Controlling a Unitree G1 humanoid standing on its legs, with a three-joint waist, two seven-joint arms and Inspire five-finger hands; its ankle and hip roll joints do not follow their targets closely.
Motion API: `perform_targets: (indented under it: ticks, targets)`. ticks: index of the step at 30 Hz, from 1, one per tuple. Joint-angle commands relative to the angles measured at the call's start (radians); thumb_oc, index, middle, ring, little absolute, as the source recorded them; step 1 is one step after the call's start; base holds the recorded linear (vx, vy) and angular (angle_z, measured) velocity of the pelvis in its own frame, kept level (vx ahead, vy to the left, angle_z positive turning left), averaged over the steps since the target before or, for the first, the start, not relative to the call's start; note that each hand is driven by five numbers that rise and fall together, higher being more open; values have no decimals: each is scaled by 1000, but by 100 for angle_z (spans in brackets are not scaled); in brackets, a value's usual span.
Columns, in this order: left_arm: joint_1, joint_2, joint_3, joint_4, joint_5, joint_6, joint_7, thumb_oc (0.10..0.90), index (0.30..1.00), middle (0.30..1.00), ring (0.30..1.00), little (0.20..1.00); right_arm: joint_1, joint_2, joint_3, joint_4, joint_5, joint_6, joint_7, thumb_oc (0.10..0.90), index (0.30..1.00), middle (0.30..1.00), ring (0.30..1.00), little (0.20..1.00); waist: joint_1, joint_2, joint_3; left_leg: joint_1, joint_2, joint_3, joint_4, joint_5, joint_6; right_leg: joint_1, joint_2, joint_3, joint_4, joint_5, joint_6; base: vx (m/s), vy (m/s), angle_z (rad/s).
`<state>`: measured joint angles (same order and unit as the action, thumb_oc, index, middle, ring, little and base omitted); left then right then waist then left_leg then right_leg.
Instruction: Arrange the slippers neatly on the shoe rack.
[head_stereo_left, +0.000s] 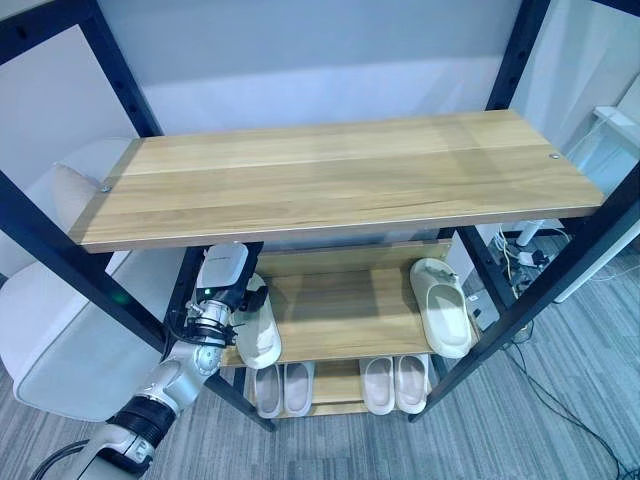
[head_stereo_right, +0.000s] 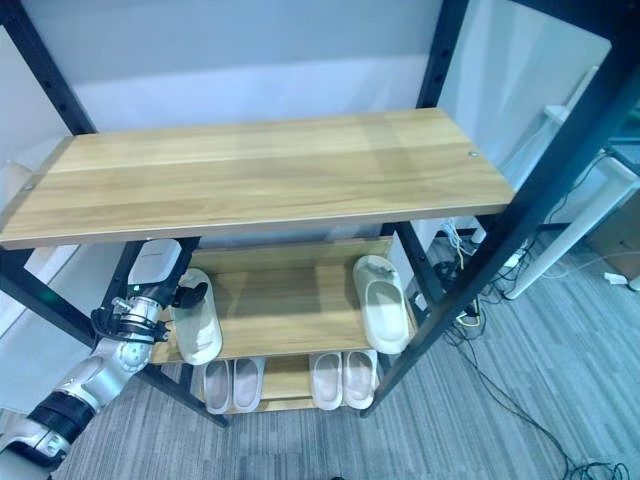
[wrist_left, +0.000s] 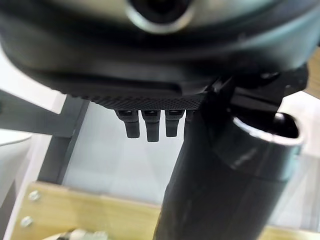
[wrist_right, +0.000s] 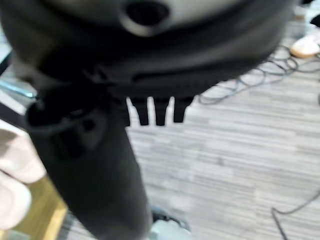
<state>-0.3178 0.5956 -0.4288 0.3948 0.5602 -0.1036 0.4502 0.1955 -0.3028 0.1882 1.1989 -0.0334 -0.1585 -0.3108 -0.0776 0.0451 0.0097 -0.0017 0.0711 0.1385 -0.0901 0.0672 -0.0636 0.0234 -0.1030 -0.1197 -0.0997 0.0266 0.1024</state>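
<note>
The shoe rack has a bare wooden top shelf (head_stereo_left: 340, 175). On the middle shelf (head_stereo_left: 340, 310) a cream slipper (head_stereo_left: 258, 330) lies at the left end and another cream slipper (head_stereo_left: 441, 305) lies at the right end, both toe-out. Two pairs stand on the bottom shelf: one pair (head_stereo_left: 282, 388) at the left, the other pair (head_stereo_left: 394, 382) at the right. My left hand (head_stereo_left: 247, 297) reaches in under the top shelf, its thumb above the left slipper; its fingers (wrist_left: 150, 125) are straight and hold nothing. My right hand (wrist_right: 150, 112) hangs open above the floor beside pale slippers (wrist_right: 15, 170).
Black steel uprights (head_stereo_left: 545, 285) frame the rack at each corner. A white padded chair (head_stereo_left: 60, 340) stands close to the rack's left side. Cables and a power strip (head_stereo_left: 522, 258) lie on the grey floor to the right, near a white desk (head_stereo_left: 615, 130).
</note>
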Motion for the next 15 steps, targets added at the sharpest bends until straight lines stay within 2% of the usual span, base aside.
perform_targets:
  ticks: [1,15]
  targets:
    - [-145,41,74,19,29,-15,84,800,900,900,900,900,13,-33,2,-20,-8,-21,-34,800,900,900,900,900,11,-18,-32,23,-46,-36,3,-92,-8,0,6,8,12,-25,74,25,-17,4]
    - [-177,33,29,104,84,21,74,800,900,900,900,900,21,-27,3,-55,-17,-25,-45,800,900,900,900,900,9,-23,-31,20,-47,-37,3,-94,-7,-2,6,1,12,-26,74,1,-2,2]
